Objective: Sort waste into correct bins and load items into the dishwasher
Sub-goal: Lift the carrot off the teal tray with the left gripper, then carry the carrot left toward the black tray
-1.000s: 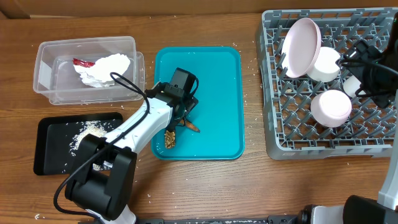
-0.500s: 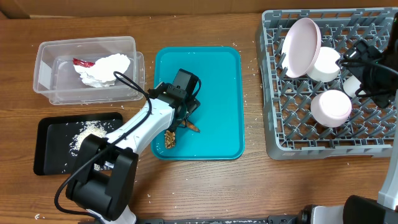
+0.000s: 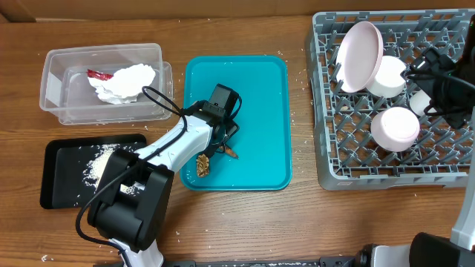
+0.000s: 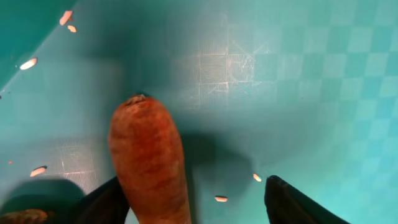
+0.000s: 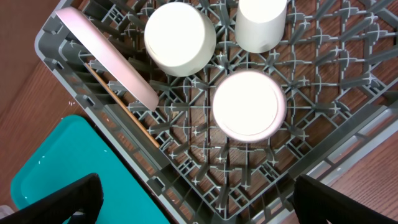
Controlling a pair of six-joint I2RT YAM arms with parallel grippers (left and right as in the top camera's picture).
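My left gripper (image 3: 221,143) is low over the teal tray (image 3: 260,89), open. In the left wrist view (image 4: 199,208) the orange-brown carrot lies between the fingers, against the left one, with a wide gap to the right one. It also shows in the overhead view (image 3: 231,152). The brown chunk (image 3: 202,165) lies beside it. My right gripper (image 3: 434,74) is open and empty above the grey dish rack (image 3: 334,167), which holds a plate (image 3: 360,55), two bowls (image 3: 395,127) and a cup (image 3: 419,101).
The clear tub (image 3: 56,81) at the back left holds the white napkin (image 3: 122,80) and the red wrapper (image 3: 98,74). The black tray (image 3: 63,185) at the front left holds rice (image 3: 100,159). A few rice grains (image 4: 221,199) lie on the teal tray.
My left arm has lowered slightly over the teal tray. The carrot, the chunk and the right arm have not moved.
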